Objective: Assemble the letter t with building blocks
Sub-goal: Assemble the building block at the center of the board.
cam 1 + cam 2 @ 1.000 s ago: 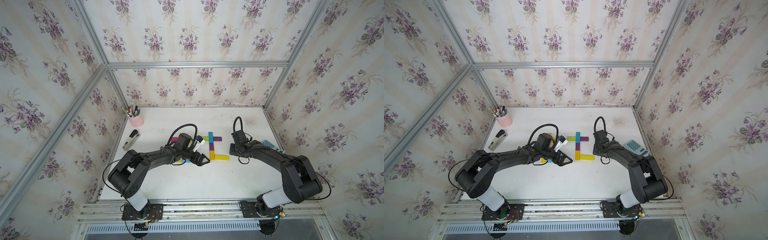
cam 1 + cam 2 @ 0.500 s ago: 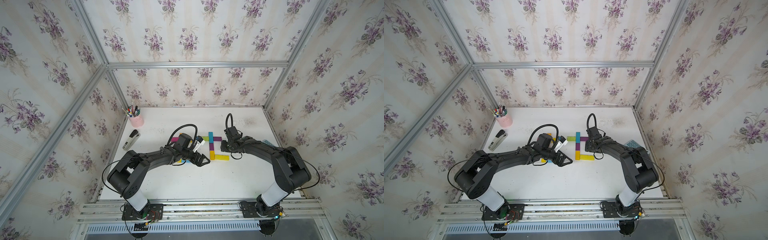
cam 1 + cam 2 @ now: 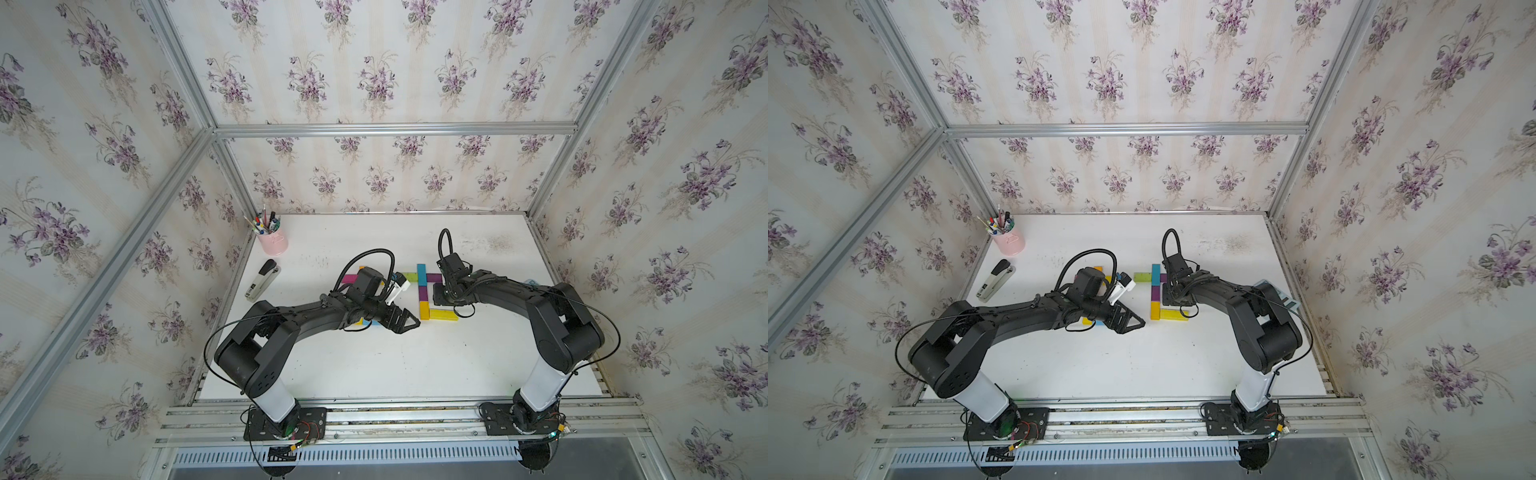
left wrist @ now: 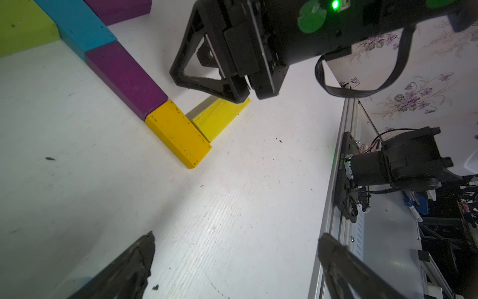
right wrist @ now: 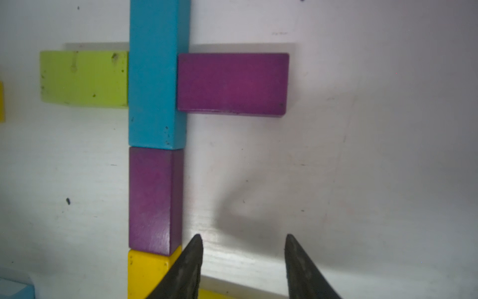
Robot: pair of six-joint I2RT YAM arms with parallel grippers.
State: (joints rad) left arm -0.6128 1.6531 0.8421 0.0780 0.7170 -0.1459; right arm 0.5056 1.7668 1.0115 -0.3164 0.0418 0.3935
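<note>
The letter lies flat near the middle of the white tabletop (image 3: 374, 365). Its stem runs from 12 to 6 o'clock. A teal block (image 3: 421, 272) is at the top, a purple stem block (image 3: 422, 293) touches its lower end, and an orange-yellow block (image 3: 424, 310) comes after that. A lime block (image 3: 408, 277) butts the teal one at 9 o'clock and a purple arm block (image 5: 232, 82) butts it at 3 o'clock, making the crossbar. At the foot a yellow block (image 3: 444, 315) lies crosswise, reaching toward 3 o'clock from the orange-yellow one.

The right end effector (image 5: 243, 235) points down just at 3 o'clock of the stem, over the yellow block. Its fingers stand partly apart with only bare tabletop between them, gripping nothing. I cannot tell whether a tip touches the yellow block. The left end effector (image 4: 236, 235) sits low at 9 o'clock of the stem's foot, near it but apart, spread wide and empty. A few spare blocks (image 3: 348, 278) peek out from under the left arm. Off at 10 o'clock are a pink pen cup (image 3: 273, 242) and a stapler (image 3: 262, 280).
</note>
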